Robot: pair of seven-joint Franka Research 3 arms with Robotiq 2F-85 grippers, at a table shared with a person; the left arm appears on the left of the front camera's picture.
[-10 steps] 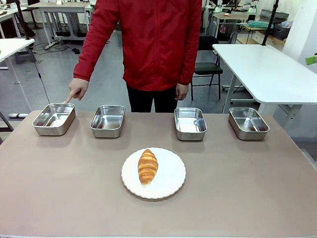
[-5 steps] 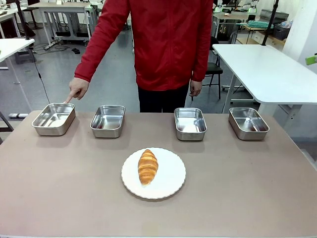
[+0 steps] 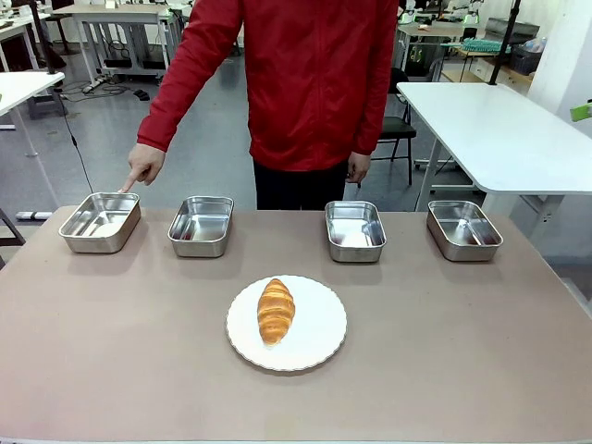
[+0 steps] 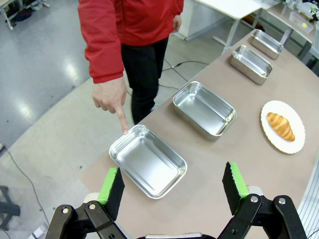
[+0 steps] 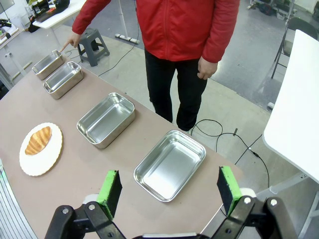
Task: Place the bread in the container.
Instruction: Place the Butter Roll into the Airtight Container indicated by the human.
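Front view: a golden-brown, ridged croissant (image 3: 276, 311) lies lengthwise on a round white plate (image 3: 319, 340) near the middle of a grey-brown table (image 3: 444, 361). Four shallow rectangular stainless-steel pans stand in a row along the far edge. A person in a red jacket stands behind them. Their pointing hand (image 3: 143, 165) aims its index finger down at the far corner of the leftmost pan (image 3: 100, 220). Their other hand (image 3: 358, 166) hangs by their side. The second pan (image 3: 201, 225), third pan (image 3: 354, 230) and fourth pan (image 3: 463, 229) are well apart from the croissant.

Left wrist view: the left gripper (image 4: 173, 184) hovers with its green-padded jaws spread wide and nothing between them. The leftmost pan (image 4: 147, 162) sits just ahead of it, empty. The pointing hand (image 4: 110, 97) has its fingertip at that pan's far corner; whether it touches the rim cannot be told. The croissant (image 4: 280, 125) lies on the plate (image 4: 289, 148), off to the right.

Right wrist view: the right gripper (image 5: 169, 189) also stands spread wide, holding nothing, above the fourth pan (image 5: 172, 164). The croissant (image 5: 39, 140) lies on the plate (image 5: 47, 158) at the left. The leftmost pan (image 5: 48, 63) is farthest away, with the pointing hand (image 5: 75, 41) beside it.
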